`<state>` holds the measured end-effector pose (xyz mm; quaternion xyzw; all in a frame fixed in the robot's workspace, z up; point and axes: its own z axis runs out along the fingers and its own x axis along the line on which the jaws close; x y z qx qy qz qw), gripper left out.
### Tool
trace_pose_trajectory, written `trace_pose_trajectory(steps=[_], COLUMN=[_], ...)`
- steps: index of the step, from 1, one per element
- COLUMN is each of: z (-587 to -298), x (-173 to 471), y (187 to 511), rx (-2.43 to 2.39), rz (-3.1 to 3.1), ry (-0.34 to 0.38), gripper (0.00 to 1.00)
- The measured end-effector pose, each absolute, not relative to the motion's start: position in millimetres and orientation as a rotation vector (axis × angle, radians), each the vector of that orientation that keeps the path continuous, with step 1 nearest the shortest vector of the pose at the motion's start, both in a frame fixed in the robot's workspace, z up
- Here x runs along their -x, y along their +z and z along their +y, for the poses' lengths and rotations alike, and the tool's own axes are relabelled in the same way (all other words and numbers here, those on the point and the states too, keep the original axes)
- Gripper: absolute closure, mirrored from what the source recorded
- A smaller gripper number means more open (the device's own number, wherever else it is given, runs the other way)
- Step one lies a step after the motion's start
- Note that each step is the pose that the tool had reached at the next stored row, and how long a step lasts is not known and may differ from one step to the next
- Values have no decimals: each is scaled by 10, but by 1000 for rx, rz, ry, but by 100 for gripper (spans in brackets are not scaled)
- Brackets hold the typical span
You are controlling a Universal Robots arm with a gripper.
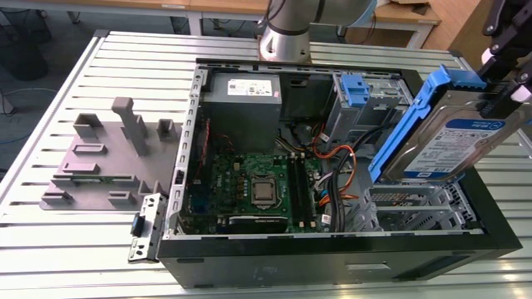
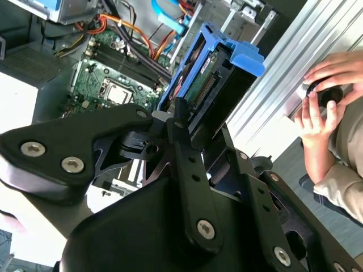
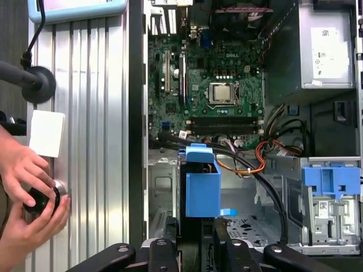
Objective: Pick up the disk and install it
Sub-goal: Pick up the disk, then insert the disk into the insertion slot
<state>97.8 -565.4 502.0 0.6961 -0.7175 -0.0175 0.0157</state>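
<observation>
Closest, at six o'clock in the exterior view, runs the computer case's (image 1: 332, 255) black wall, with a grey plastic rack (image 1: 99, 162) at nine o'clock outside its edge. At three o'clock the gripper (image 1: 499, 103) is clamped on the disk (image 1: 453, 140), which hangs tilted over the case's open metal bay (image 1: 415, 208).

This looks like a lab or workshop. An open computer (image 1: 332, 255) sits on a ribbed metal table (image 1: 58, 249). A robot arm (image 1: 287, 31) stands beside it.
</observation>
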Motion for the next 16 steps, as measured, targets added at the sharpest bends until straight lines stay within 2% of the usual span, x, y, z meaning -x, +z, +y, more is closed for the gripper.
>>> trace_pose_trajectory(steps=[16], z=[-5653], x=[-1207], y=[4891], rx=[-2165], rz=[-2231], ry=[-54], gripper=[65])
